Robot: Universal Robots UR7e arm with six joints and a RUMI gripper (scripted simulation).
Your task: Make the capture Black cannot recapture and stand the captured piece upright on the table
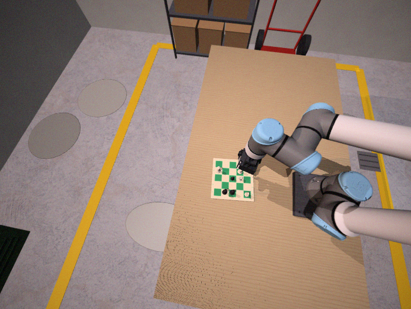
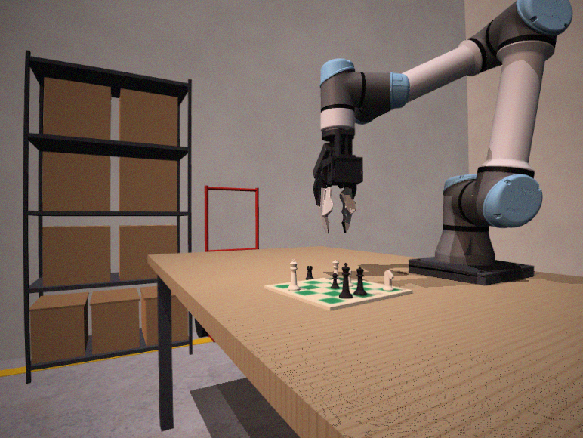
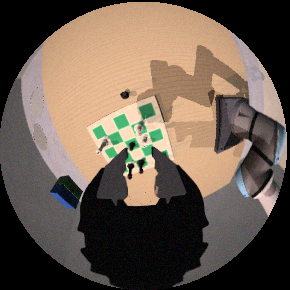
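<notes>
A small green-and-cream chessboard (image 1: 232, 199) (image 2: 329, 305) (image 3: 121, 121) lies on the wooden table (image 1: 265, 99). On it stand a tall white piece (image 1: 218, 169) (image 2: 293, 275), a white knight (image 1: 246, 193) (image 2: 387, 279), two tall black pieces (image 1: 224, 191) (image 2: 346, 281) side by side, a black pawn (image 1: 232, 178) (image 2: 334, 281) and two more white pieces (image 1: 241, 179). A small black piece (image 3: 125, 93) (image 2: 309, 272) stands upright on the table just off the board's far corner. My gripper (image 2: 335, 230) (image 1: 247, 165) (image 3: 139, 147) hangs well above the board's arm-side part. Its fingers are drawn narrow with a gap and hold nothing.
The arm's base (image 1: 304, 195) (image 2: 471, 270) stands on the table right of the board. A shelf rack with cardboard boxes (image 1: 209, 30) (image 2: 108, 197) and a red hand truck (image 1: 285, 33) stand beyond the table's far end.
</notes>
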